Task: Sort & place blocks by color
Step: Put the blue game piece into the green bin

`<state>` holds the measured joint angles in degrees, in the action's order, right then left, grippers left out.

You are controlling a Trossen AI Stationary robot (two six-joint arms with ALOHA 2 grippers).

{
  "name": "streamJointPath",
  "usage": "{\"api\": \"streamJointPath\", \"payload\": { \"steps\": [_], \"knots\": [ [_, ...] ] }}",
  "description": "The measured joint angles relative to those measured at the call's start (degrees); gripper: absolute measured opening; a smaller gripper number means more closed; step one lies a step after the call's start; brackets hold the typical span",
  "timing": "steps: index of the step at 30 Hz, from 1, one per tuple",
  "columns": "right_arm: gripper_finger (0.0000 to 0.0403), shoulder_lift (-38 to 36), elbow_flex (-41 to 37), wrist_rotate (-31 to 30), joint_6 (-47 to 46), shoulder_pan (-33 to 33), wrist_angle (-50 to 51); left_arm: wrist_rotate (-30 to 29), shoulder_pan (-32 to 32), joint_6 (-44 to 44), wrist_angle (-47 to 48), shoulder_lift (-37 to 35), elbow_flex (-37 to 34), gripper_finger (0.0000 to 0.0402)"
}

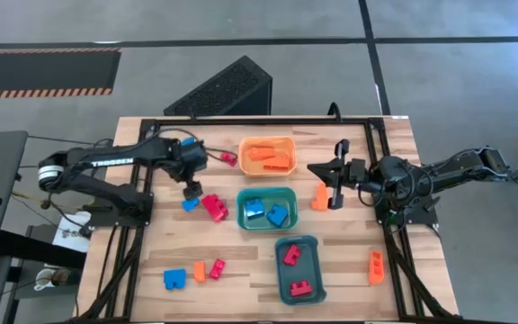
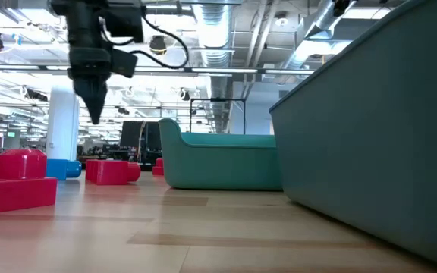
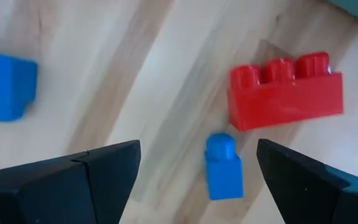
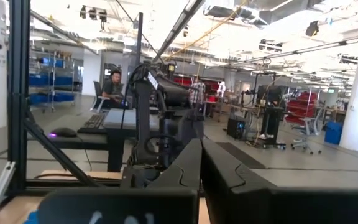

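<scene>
My left gripper point(image 1: 192, 189) hangs open, pointing down, just above a small blue block point(image 3: 224, 167) that lies on the table between its fingers without touching them. A red studded brick point(image 3: 284, 90) lies right beside that block, and both show in the high view, the blue block point(image 1: 190, 204) and the red brick point(image 1: 214, 207). In the low view the left gripper point(image 2: 93, 106) stands clear above the table. My right gripper point(image 1: 315, 168) is shut and empty, held level above the table near an orange block point(image 1: 320, 196); its shut fingers show in the right wrist view point(image 4: 201, 149).
An orange tray point(image 1: 288, 144) holds orange blocks, a green tray point(image 1: 241, 211) holds blue ones, and a teal tray point(image 1: 317, 270) holds red ones. Loose blocks lie at the near left: blue point(image 1: 174, 279), orange point(image 1: 200, 271), red point(image 1: 216, 267). An orange one point(image 1: 376, 266) lies at the near right, a red one point(image 1: 227, 159) by the orange tray.
</scene>
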<state>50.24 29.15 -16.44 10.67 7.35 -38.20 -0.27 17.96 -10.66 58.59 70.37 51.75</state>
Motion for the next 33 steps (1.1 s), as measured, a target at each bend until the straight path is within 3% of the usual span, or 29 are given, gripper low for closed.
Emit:
{"api": "streamJointPath", "payload": {
  "steps": [9,17,33],
  "knots": [
    [0.0049,0.0,0.0,0.04,-1.51,0.11,0.0,0.03,-1.76,-9.42,-3.9,-8.6,-11.24,0.0307],
    [0.0051,0.0,0.0,0.01,-1.63,-0.05,-0.04,0.5,-3.63,-16.2,-6.0,-10.05,-18.49,0.0306],
    [0.0051,0.0,-0.02,-0.07,-1.63,-0.05,-0.17,-0.7,-11.18,-24.4,-15.69,-7.82,-22.17,0.0306]
  ]
}}
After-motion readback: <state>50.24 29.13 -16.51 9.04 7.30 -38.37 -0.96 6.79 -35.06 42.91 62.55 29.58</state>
